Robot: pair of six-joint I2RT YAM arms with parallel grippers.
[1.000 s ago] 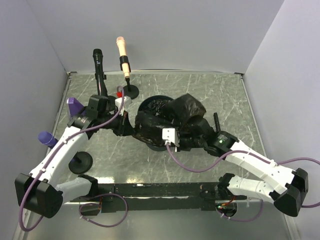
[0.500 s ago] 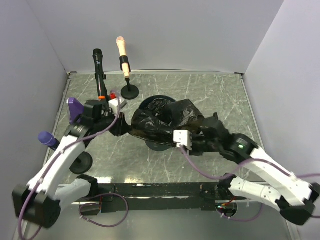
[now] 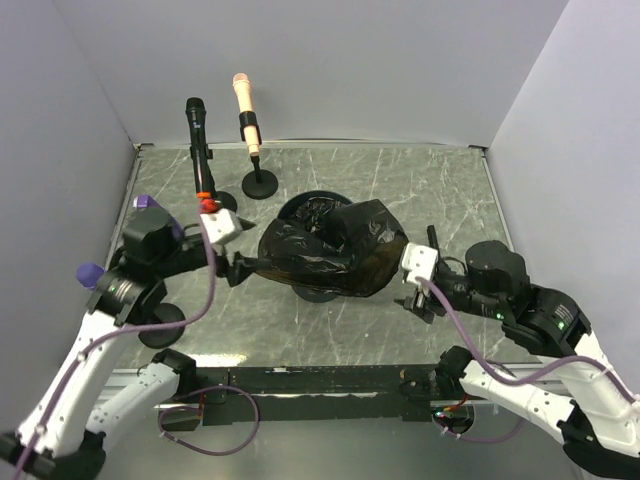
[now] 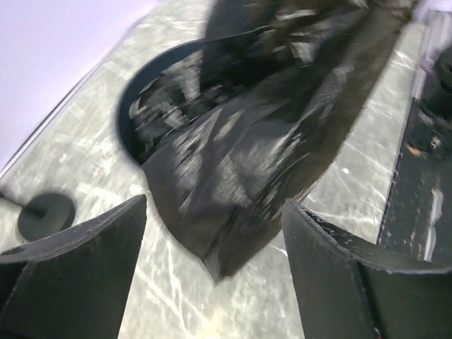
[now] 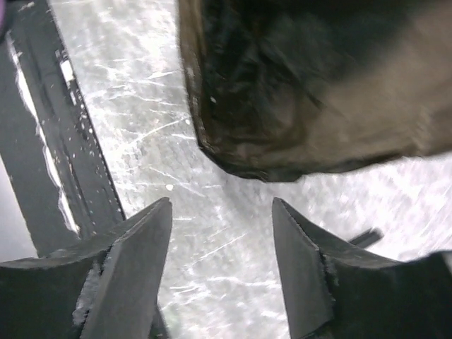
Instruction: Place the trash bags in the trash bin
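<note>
The trash bin (image 3: 312, 194) stands mid-table, and only its far rim and a bit of its near side show from above. A black trash bag (image 3: 335, 255) lies draped over its mouth and hangs down the near side. My left gripper (image 3: 240, 268) is open just off the bag's left edge. In the left wrist view the bag (image 4: 261, 134) spills from the bin's rim (image 4: 131, 106), and its lower corner shows between the wide-apart fingers of the left gripper (image 4: 215, 203), ungripped. My right gripper (image 3: 415, 290) is open, a little clear of the bag's right end. The right wrist view has the bag (image 5: 318, 92) beyond the right gripper (image 5: 222, 201), with bare table between the fingers.
A black microphone (image 3: 196, 120) and a pink one (image 3: 242, 100) stand on stands at the back left, with a round base (image 3: 260, 185) near the bin. Two purple objects (image 3: 150, 205) (image 3: 90, 275) lie along the left wall. A black rail (image 3: 320, 378) runs along the near edge.
Both grippers went from shut on the bag to open and rose, the right one also moving outward to the right. The released bag has settled lower over the bin.
</note>
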